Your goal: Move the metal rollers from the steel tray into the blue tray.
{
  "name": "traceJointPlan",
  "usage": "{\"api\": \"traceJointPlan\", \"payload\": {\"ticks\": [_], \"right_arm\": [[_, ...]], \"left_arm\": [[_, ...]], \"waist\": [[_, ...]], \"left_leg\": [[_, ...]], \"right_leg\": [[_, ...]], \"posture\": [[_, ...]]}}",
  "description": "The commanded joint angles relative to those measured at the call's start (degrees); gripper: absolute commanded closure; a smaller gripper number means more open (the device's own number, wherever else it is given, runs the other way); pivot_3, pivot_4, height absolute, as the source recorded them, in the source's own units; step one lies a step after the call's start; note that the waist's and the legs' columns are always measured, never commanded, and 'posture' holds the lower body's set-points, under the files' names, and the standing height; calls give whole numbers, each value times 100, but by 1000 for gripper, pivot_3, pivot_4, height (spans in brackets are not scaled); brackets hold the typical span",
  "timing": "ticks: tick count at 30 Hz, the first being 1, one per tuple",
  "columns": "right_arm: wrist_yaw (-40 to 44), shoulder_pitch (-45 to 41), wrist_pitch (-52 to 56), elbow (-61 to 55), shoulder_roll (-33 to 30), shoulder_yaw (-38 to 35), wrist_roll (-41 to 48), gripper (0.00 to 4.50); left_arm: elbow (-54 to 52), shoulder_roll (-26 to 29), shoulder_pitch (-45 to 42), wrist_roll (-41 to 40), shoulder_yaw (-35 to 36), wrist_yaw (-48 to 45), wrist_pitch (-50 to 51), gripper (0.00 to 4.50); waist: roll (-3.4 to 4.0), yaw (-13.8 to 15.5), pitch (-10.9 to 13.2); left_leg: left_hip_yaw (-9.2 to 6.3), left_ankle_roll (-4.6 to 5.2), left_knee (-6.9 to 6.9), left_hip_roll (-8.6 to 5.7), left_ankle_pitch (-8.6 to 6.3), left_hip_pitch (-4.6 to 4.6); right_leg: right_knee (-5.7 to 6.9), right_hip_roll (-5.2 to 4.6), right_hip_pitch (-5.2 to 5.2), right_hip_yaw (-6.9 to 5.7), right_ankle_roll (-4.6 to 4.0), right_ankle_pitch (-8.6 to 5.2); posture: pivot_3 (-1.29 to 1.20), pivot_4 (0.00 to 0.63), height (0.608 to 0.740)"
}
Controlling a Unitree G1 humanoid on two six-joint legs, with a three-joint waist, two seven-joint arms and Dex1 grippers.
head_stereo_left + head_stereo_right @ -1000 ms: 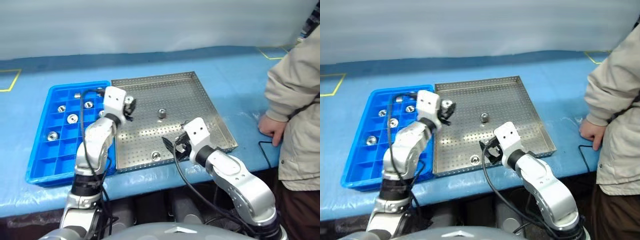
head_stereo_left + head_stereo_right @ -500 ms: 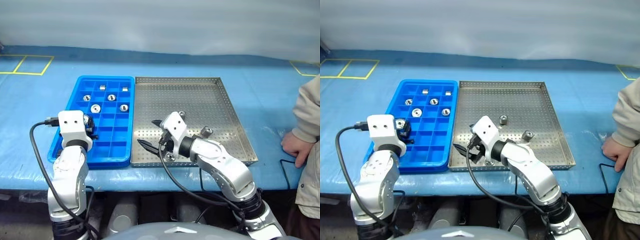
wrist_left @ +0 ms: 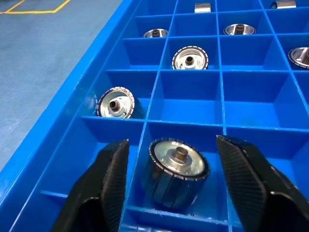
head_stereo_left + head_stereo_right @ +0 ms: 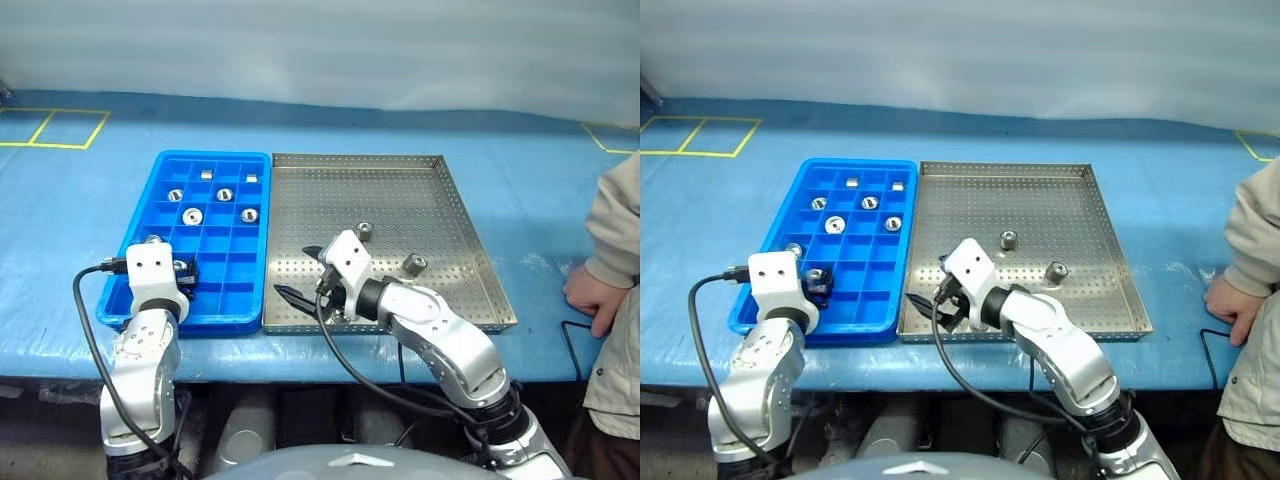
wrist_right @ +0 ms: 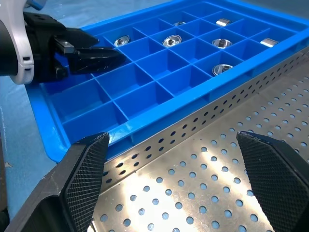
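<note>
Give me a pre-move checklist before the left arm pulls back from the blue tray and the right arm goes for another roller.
1. Left hand open: ok, its fingers stand apart on either side of the roller.
2. Roller released into a compartment of the blue tray: ok, it sits inside one cell, tilted rather than flat.
3. Fingers clear of the roller: cannot tell, the gaps look narrow.
4. Right hand open: ok, its fingers are spread wide.
5. Right hand over the steel tray: ok, above its perforated floor near the blue tray's side.
6. Rollers left in the steel tray: ok, at least two remain.
</note>
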Motion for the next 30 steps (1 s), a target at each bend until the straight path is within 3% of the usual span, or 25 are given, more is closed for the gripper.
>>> {"api": "traceJointPlan", "payload": {"ticks": [1,6,12,19,23,26,30], "right_arm": [[-130,104,-6,-424,-10,-141,-7,0],[-459,574,316,-989,-144,-652,75,0],[-909,1207,869,-1621,-331,-1362,26,0],[-1439,1586,1260,-1991,-292,-1703,-121,0],[-1615,1694,1274,-2066,-213,-1619,-192,0],[-1716,1764,1221,-2090,-166,-1543,-266,0],[-2176,1605,1428,-1791,143,-1705,-479,0]], "left_arm": [[-47,87,-383,-172,-64,-175,-141,15],[22,454,-946,-827,-380,-1109,-81,15],[377,1326,-1416,-1450,-1197,-2458,66,15],[1009,1732,-2344,-2392,-1663,-3247,1686,15],[1171,1929,-2743,-2673,-1870,-3616,1896,15],[1252,2149,-2853,-2397,-2232,-3608,1592,15],[1219,2254,-2577,-1745,-2605,-3509,39,15]], "waist": [[0,-9,0],[0,-84,0],[8,-299,4],[9,-578,5],[10,-718,5],[11,-815,5],[14,-873,5]], "left_leg": [[-2,0,0,0,0,-2],[-2,1,0,-3,-1,-7],[6,2,0,-2,-3,-5],[8,2,1,1,-2,-2],[8,2,-1,0,-2,-1],[10,2,-3,0,-2,2],[13,2,-4,1,-2,5]], "right_leg": [[0,0,-1,-2,-1,-1],[-3,0,-2,-6,-2,-1],[0,2,-5,0,-4,-3],[4,13,-6,6,-3,-4],[4,18,-6,13,-1,-4],[4,21,-6,20,0,-4],[5,20,-7,27,0,-4]], "posture": [[120,150,740],[43,150,740],[-49,150,740],[-142,150,740],[-179,150,740],[-192,150,740],[-192,150,740]]}}
